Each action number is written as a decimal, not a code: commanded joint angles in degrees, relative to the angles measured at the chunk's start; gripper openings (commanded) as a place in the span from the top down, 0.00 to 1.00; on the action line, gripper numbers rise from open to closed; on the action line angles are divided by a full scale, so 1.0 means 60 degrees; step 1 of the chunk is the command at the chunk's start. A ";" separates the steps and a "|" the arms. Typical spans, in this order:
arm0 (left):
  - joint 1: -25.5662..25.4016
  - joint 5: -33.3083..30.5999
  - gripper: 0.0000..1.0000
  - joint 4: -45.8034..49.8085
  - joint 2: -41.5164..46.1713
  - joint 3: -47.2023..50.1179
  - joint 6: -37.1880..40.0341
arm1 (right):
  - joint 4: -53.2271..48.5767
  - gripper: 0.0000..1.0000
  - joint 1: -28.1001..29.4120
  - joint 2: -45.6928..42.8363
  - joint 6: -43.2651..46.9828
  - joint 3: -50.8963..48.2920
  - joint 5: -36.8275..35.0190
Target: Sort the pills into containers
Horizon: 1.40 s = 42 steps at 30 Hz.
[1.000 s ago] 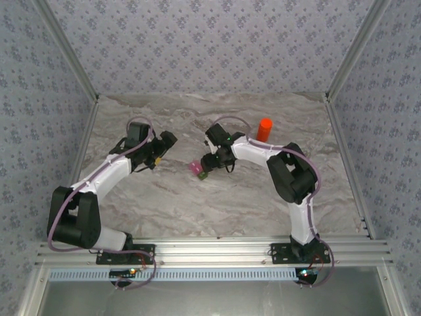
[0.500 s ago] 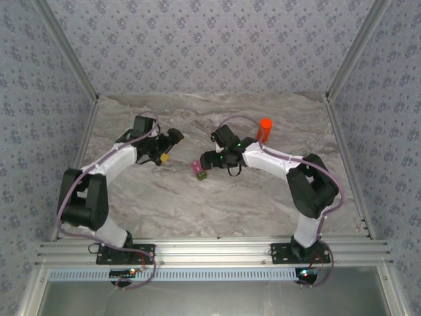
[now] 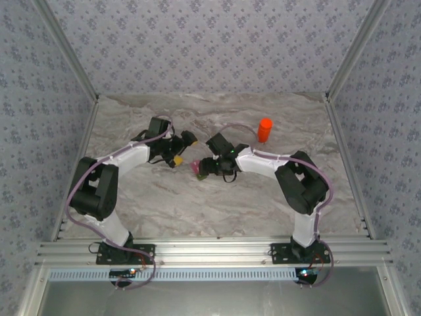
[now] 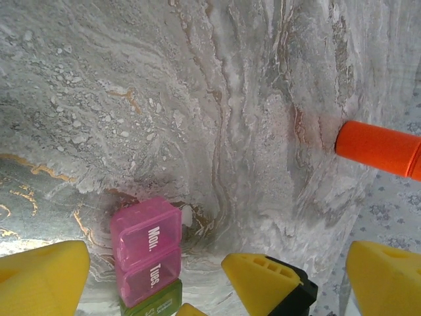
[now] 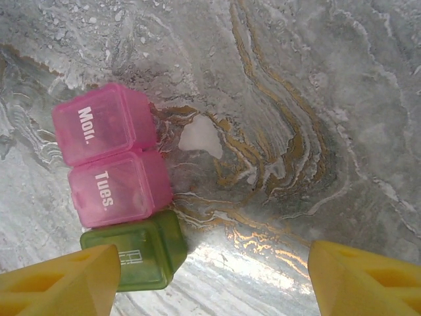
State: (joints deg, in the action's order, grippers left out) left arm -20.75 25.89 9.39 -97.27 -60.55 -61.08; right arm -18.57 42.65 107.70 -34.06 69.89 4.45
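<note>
— Yellow pads on both. The right gripper (image 5: 214, 276) has its jaws spread wide and holds nothing. One fingertip (image 5: 62, 280) is at the green end of the containers (image 5: 118, 187); whether it touches them or hangs just over them, I cannot tell.
— And the other?
— The left gripper (image 3: 183, 150) is also wide, with nothing between its fingers (image 4: 43, 276). It faces the right one closely across the containers.
— Where do they lie?
— Flat on the marble table (image 3: 217, 210), mid-table, between the two grippers. Two pink compartments are joined in a row with an olive-green one on the end, all lids down.
— Writing?
— White letters on the pink lids: "Mon." and "Tues." The green lid carries a pale mark, too small to read. A small white patch (image 5: 200, 136) sits on the marble just beside "Mon."; pill or veining, cannot tell.
— Room to move?
— Broad marble runs from the containers to the near aluminium rail (image 3: 210, 253). The orange bottle (image 3: 264, 130) stands upright behind the right arm, well apart from them. Patterned walls (image 3: 217, 46) close the back and both sides.
</note>
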 commanded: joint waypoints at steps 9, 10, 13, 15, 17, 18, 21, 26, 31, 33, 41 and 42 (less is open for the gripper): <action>-0.0082 -0.0115 0.00 -0.0217 0.0011 -0.0060 -0.0235 | -0.0242 0.22 0.0229 0.0229 0.0162 0.0097 -0.0398; -0.0082 -0.0097 0.00 -0.0218 -0.0007 -0.0049 -0.0245 | -0.0241 0.22 0.0251 0.0229 0.0185 0.0100 -0.0350; -0.0133 -0.0067 0.00 -0.0259 -0.0017 -0.0050 -0.0291 | -0.0335 0.21 0.0272 0.0323 0.0243 0.0184 -0.0262; -0.0174 -0.0083 0.00 -0.0261 -0.0018 -0.0053 -0.0319 | -0.0358 0.21 0.0279 0.0371 0.0252 0.0159 -0.0301; -0.0224 -0.0111 0.00 -0.0274 -0.0018 -0.0044 -0.0388 | -0.0368 0.21 0.0259 0.0404 0.0229 0.0146 -0.0294; -0.0254 -0.0125 0.00 -0.0276 -0.0018 -0.0022 -0.0435 | -0.0371 0.21 0.0269 0.0425 0.0233 0.0159 -0.0300; -0.0367 -0.0188 0.00 -0.0276 -0.0032 -0.0015 -0.0541 | -0.0383 0.21 0.0259 0.0491 0.0213 0.0158 -0.0302; -0.0507 -0.0371 0.00 -0.0335 -0.0122 0.0084 -0.0865 | -0.0377 0.20 0.0264 0.0522 0.0190 0.0136 -0.0313; -0.0646 -0.0537 0.00 -0.0508 -0.0179 0.0312 -0.1515 | -0.0313 0.20 0.0267 0.0522 0.0125 0.0140 -0.0273; -0.0680 -0.0668 0.00 -0.0546 -0.0152 0.0409 -0.1734 | -0.0287 0.20 0.0259 0.0522 0.0118 0.0159 -0.0265; -0.0704 -0.0716 0.00 -0.0715 -0.0469 0.0410 -0.2131 | -0.0249 0.19 0.0247 0.0551 0.0096 0.0201 -0.0183; -0.0730 -0.0662 0.00 -0.0769 -0.0549 0.0395 -0.2167 | -0.0248 0.19 0.0249 0.0572 0.0084 0.0215 -0.0172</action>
State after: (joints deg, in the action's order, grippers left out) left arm -24.56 22.04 6.26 -99.24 -58.28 -72.01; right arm -18.59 43.92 109.19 -33.45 70.02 3.46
